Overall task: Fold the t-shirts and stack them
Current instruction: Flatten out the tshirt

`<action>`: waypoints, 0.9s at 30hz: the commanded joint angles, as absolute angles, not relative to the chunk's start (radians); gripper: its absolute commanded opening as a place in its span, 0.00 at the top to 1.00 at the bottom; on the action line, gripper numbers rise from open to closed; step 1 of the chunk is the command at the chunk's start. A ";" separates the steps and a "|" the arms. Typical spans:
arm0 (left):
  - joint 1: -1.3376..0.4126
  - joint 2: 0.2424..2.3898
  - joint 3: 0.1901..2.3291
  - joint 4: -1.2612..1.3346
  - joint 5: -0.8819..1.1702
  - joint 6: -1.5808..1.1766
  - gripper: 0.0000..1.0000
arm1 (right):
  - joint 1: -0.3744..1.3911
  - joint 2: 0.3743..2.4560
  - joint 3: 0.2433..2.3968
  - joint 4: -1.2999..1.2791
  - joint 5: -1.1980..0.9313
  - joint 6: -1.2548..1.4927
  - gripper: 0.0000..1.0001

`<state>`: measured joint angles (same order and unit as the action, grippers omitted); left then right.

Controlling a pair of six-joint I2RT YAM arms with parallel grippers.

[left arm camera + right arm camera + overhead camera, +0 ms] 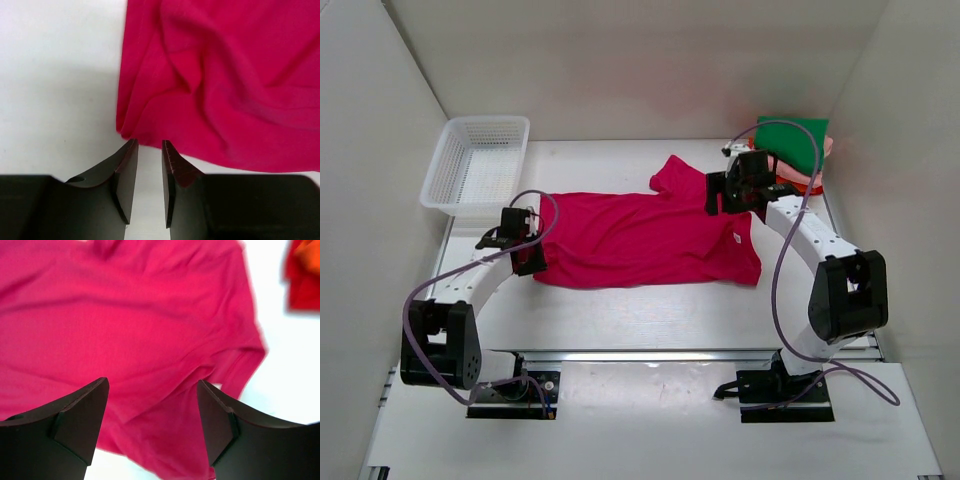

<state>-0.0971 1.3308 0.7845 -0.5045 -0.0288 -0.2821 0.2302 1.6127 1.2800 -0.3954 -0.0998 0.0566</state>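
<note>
A magenta-pink t-shirt (640, 235) lies spread flat across the middle of the table, one sleeve pointing to the back. My left gripper (532, 258) sits at its left hem corner. In the left wrist view the gripper (148, 142) has its jaws a narrow gap apart and empty, with the shirt corner (220, 85) just past the tips. My right gripper (720, 195) hovers over the shirt's right end, near the sleeve. In the right wrist view it (152, 382) is wide open above the cloth (130, 315). A folded stack with a green shirt (795, 140) on top and orange-red shirts (810, 182) below sits at the back right.
A white mesh basket (455, 180) stands at the back left. White walls enclose the table on the left, back and right. The red folded shirt (302, 285) shows at the top right of the right wrist view.
</note>
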 commanded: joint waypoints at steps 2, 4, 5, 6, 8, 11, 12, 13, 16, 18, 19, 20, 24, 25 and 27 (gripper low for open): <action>-0.094 1.290 0.758 -0.465 -0.067 -0.290 0.62 | 0.241 1.556 1.214 -0.336 -0.156 0.083 0.32; -0.094 1.289 0.741 -0.446 -0.089 -0.299 0.59 | 0.242 1.554 1.197 -0.330 -0.166 0.087 0.32; -0.098 1.284 0.730 -0.424 -0.098 -0.298 0.57 | 0.239 1.548 1.189 -0.328 -0.166 0.087 0.32; -0.094 1.278 0.726 -0.413 -0.100 -0.298 0.56 | 0.245 1.548 1.183 -0.325 -0.172 0.095 0.32; -0.100 1.266 0.704 -0.393 -0.110 -0.299 0.56 | 0.238 1.555 1.177 -0.327 -0.179 0.089 0.33; -0.103 1.264 0.687 -0.350 -0.130 -0.276 0.56 | 0.222 1.545 1.163 -0.321 -0.195 0.089 0.33; -0.098 1.276 0.683 -0.351 -0.124 -0.267 0.55 | 0.218 1.546 1.161 -0.321 -0.193 0.086 0.33; -0.095 1.290 0.683 -0.347 -0.126 -0.253 0.54 | 0.215 1.548 1.163 -0.318 -0.195 0.084 0.33; -0.098 1.337 0.690 -0.345 -0.118 -0.242 0.54 | 0.215 1.554 1.164 -0.316 -0.202 0.087 0.34; -0.107 1.353 0.692 -0.333 -0.118 -0.235 0.54 | 0.222 1.562 1.166 -0.316 -0.207 0.086 0.35; -0.101 1.361 0.692 -0.328 -0.118 -0.241 0.53 | 0.218 1.566 1.169 -0.325 -0.203 0.095 0.34; -0.106 1.367 0.693 -0.321 -0.118 -0.233 0.53 | 0.224 1.566 1.170 -0.315 -0.210 0.092 0.35; -0.095 1.407 0.701 -0.321 -0.123 -0.227 0.52 | 0.224 1.574 1.172 -0.318 -0.210 0.098 0.35; -0.100 1.408 0.700 -0.313 -0.124 -0.226 0.53 | 0.222 1.580 1.166 -0.316 -0.210 0.095 0.35; -0.101 1.404 0.701 -0.324 -0.124 -0.224 0.57 | 0.218 1.575 1.174 -0.321 -0.209 0.095 0.35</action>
